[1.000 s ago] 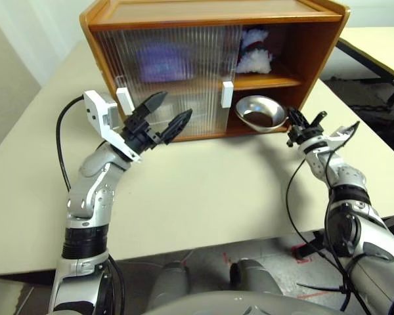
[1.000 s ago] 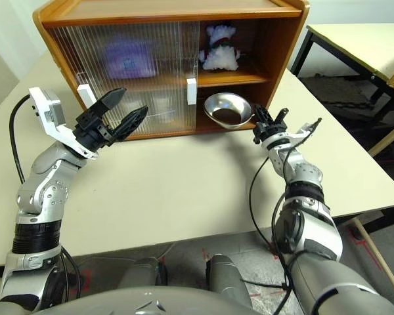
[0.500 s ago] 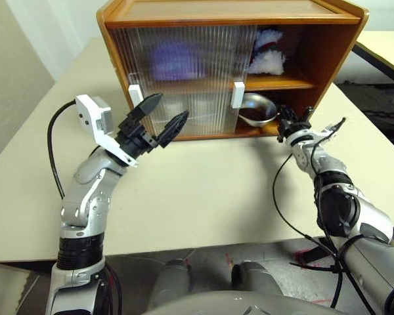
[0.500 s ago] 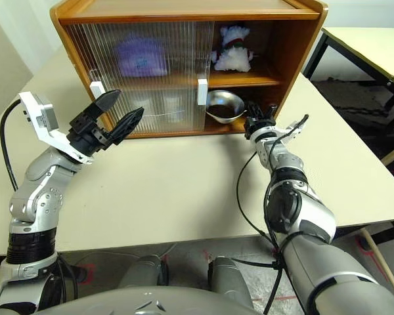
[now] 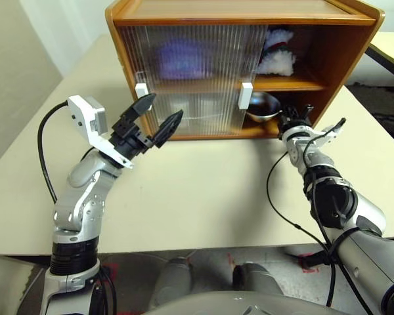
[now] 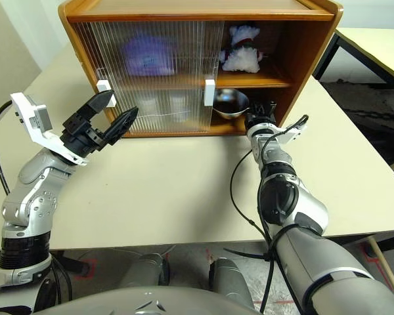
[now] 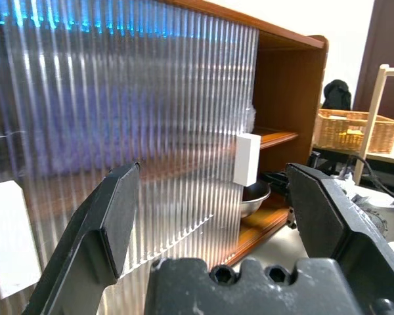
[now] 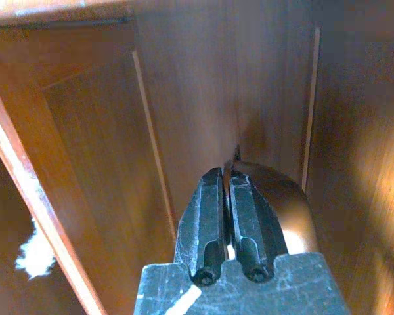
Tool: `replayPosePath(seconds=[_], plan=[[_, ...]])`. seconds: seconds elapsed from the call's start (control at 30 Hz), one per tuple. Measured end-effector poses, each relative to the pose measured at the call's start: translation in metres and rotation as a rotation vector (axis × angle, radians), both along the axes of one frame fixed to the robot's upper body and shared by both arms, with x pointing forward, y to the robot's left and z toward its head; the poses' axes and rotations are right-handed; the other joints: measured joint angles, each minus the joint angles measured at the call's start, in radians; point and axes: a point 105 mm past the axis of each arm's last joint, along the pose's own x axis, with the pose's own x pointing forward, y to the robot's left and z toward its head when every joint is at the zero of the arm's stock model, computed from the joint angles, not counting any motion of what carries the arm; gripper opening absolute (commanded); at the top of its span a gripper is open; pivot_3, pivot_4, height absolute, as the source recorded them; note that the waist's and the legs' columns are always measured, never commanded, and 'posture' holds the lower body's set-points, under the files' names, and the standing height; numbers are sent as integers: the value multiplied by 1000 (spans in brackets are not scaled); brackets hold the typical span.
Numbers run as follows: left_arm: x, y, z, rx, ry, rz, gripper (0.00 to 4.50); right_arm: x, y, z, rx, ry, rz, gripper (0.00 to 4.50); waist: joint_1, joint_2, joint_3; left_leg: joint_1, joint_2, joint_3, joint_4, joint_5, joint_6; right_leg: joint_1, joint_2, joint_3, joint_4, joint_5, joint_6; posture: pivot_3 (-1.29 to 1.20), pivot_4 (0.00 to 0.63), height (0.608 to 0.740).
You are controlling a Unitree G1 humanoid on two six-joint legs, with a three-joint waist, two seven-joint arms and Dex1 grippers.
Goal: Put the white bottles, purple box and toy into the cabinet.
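Note:
The cabinet (image 5: 352, 46) stands at the back of the table, its ribbed sliding doors (image 5: 197, 82) covering the left and middle. The purple box (image 5: 179, 58) shows as a blur behind the upper door. On the upper shelf at the open right end sits the toy (image 5: 276, 56). The white bottles are hidden; only pale blurs show behind the lower door. My right gripper (image 5: 291, 117) is shut at the lower opening, on the rim of a steel bowl (image 5: 264, 106). Its shut fingers (image 8: 210, 197) point into the cabinet. My left gripper (image 5: 162, 108) hangs open in front of the doors.
White handles (image 5: 142, 90) (image 5: 246, 96) stick out from the doors; the right handle (image 7: 247, 159) shows between my left fingers. The cream table (image 5: 203, 190) stretches in front of the cabinet. Another table (image 6: 381, 46) stands to the right.
The view has swung. My right gripper went forward to the lower opening. The bowl, tilted at the front edge before, now sits further in by the door handle. The left arm stayed put.

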Motion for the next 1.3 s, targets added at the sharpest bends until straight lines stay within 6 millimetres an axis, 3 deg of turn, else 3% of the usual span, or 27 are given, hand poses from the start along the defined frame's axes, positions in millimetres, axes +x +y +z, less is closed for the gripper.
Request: replayPosePath(seconds=[0.6, 0.63, 0.97, 1.0, 1.3], plan=[[-3, 2, 0, -1, 8, 15, 4500, -2, -14, -5, -73, 45, -93, 28, 39, 0, 0, -1, 0, 1, 0, 0, 0, -2, 0, 0, 0, 0, -1, 292, 0, 740], [-3, 2, 0, -1, 8, 15, 4500, -2, -14, -5, -76, 47, -94, 631, 39, 0, 0, -1, 0, 1, 0, 0, 0, -2, 0, 0, 0, 0, -1, 290, 0, 740], [-3, 1, 1, -4, 6, 10, 4500, -3, -17, -6, -112, 69, -115, 4270, 37, 0, 0, -1, 0, 1, 0, 0, 0, -2, 0, 0, 1, 0, -1, 256, 0, 740], [-2, 0, 1, -5, 4, 6, 4500, -3, -18, -6, -115, 72, -117, 4461, 36, 0, 0, -1, 0, 1, 0, 0, 0, -2, 0, 0, 1, 0, -1, 253, 0, 740], [2, -11, -1, -28, 8, -39, 4500, -4, -29, -4, -118, 89, -158, 4461, 28, 0, 0, -1, 0, 1, 0, 0, 0, -2, 0, 0, 1, 0, -1, 209, 0, 740]])
